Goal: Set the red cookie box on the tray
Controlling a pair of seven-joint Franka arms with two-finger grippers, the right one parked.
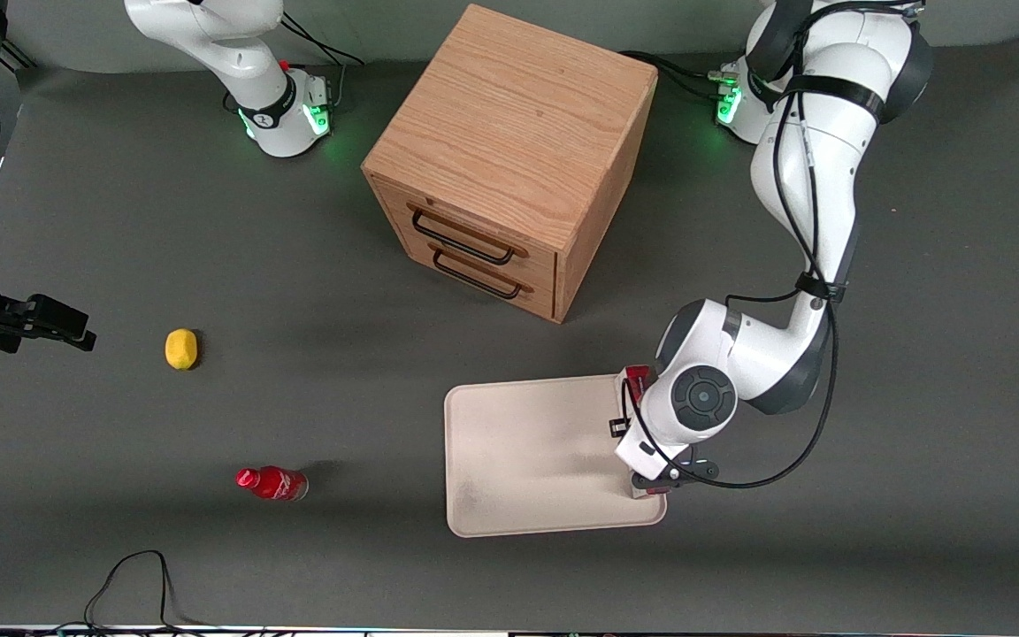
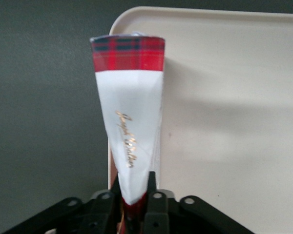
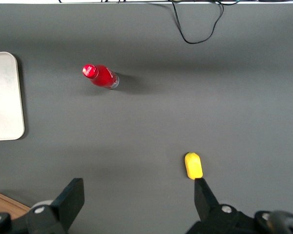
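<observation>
Tray (image 1: 527, 460): large, flat, cream-white, low rim; directly beneath the gripper, at the edge toward the working arm's end of the table.

Red cookie box (image 2: 129, 117): long, thin carton, tartan band at the end away from the tool, white face with gold script. Clamped at its near end between the fingers (image 2: 151, 192), projecting straight out from the gripper over the tray's rim. Whether the box's free end touches the tray: cannot be told.

Handling, judged: light, stiff card, easily dented; smooth printed faces likely slippery. Best hold across the thin dimension on the broad faces, as at present.

Gripper (image 2: 134, 197): closed narrow on the box, above the tray edge.
</observation>
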